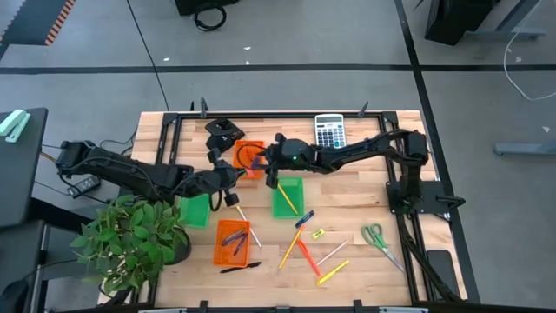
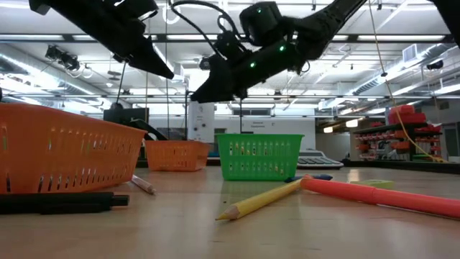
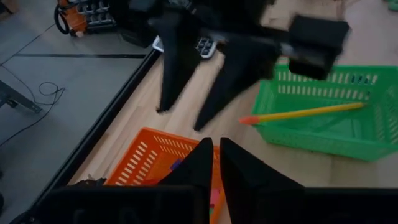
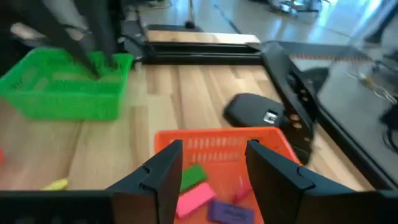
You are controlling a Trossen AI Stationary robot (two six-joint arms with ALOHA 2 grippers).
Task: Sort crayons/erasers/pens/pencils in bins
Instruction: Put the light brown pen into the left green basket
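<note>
Over the far orange bin (image 1: 250,155) my right gripper (image 4: 211,167) hovers open, nothing between its fingers. Green (image 4: 193,175), pink (image 4: 196,198) and purple (image 4: 230,211) erasers lie on that bin's floor. My left gripper (image 3: 215,157) is shut and empty, just at the bin's near-left side (image 1: 231,177), pointing toward the right gripper. A yellow pencil (image 3: 305,113) leans on the rim of the middle green bin (image 1: 287,198). The near orange bin (image 1: 233,243) holds dark pens. Another green bin (image 1: 195,211) sits at the left.
Loose pencils (image 1: 289,252), a red crayon (image 1: 308,256), a yellow eraser (image 1: 318,233) and a black pen (image 1: 241,267) lie toward the near edge. Scissors (image 1: 378,236) lie at the right and a calculator (image 1: 329,130) at the far edge. A potted plant (image 1: 130,239) crowds the near-left corner.
</note>
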